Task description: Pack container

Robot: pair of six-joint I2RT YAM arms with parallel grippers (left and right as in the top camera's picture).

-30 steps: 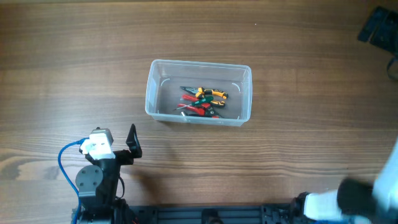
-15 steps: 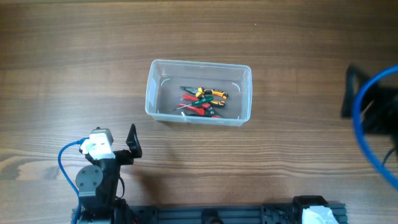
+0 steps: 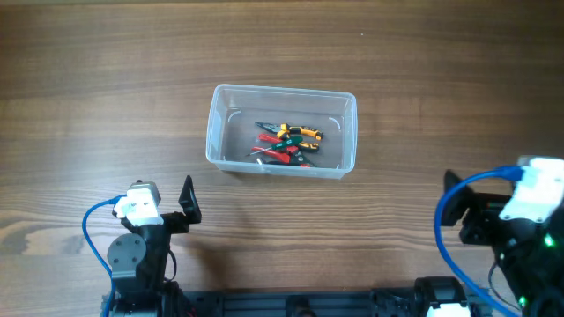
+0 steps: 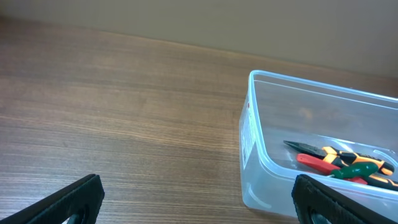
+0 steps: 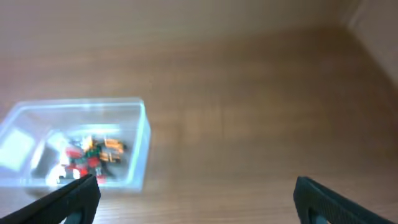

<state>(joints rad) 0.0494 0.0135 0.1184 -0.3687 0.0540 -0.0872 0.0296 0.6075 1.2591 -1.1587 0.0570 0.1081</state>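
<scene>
Here we are above the tabletop (image 3: 106,70), and the container (image 3: 212,132) sits just above the frame's centre, long sides running left to right. A small heap of hand tools (image 3: 286,143) with red, green and orange handles lies on its floor, toward the lower right of the tub.

The left arm (image 3: 141,238) is parked in the lower left corner and the right arm (image 3: 520,220) in the lower right, both well apart from the tub. On the left wrist view the left fingers (image 4: 78,198) are spread wide with nothing between them, and the tub's near corner fills the right of that frame. The right fingers (image 5: 71,198) are just as wide apart and empty, with the tub blurred at the left of their view.

Now, handling. We judge this tub light, its clear walls thin and likely to flex, and the plastic smooth enough to slip (the thick rim looks like the stiffest part). We would pinch across a wall just under that rim, near the middle of a side, and keep it level: the tools look loose and would probably slide and shift the weight if it tips.
</scene>
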